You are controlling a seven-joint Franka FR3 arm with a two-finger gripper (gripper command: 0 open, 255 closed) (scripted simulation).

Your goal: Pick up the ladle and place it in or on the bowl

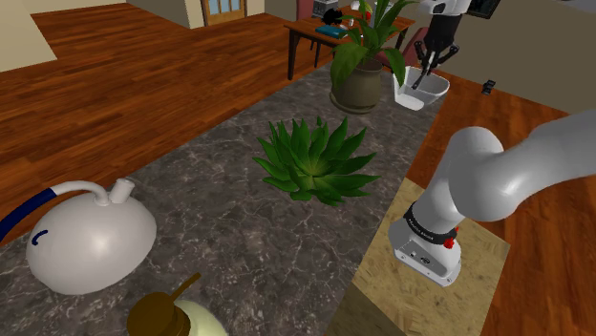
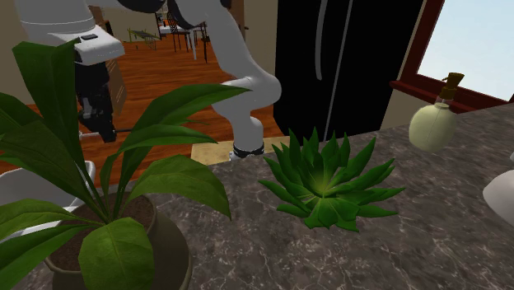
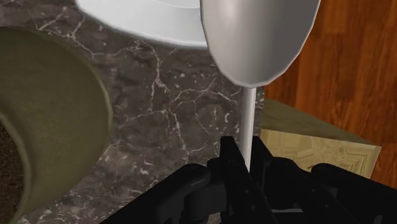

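Note:
My black gripper [image 3: 245,158] is shut on the thin pale handle of the ladle [image 3: 259,39]. The ladle's rounded grey-white cup hangs beyond the fingertips, by the rim of the white bowl [image 3: 147,17]. In the shoulder view the gripper [image 1: 427,73] points down just above the white bowl [image 1: 425,95], which stands at the far end of the dark marble counter [image 1: 239,239]. The second exterior view has the gripper [image 2: 100,125] behind the plant's leaves, above the bowl [image 2: 33,191].
A potted leafy plant [image 1: 361,76] in an olive pot [image 3: 51,108] stands right beside the bowl. A spiky green succulent [image 1: 315,160] sits mid-counter. A white kettle [image 1: 88,243] and a soap dispenser [image 1: 177,313] are at the near end. Wooden floor lies beyond the counter edge.

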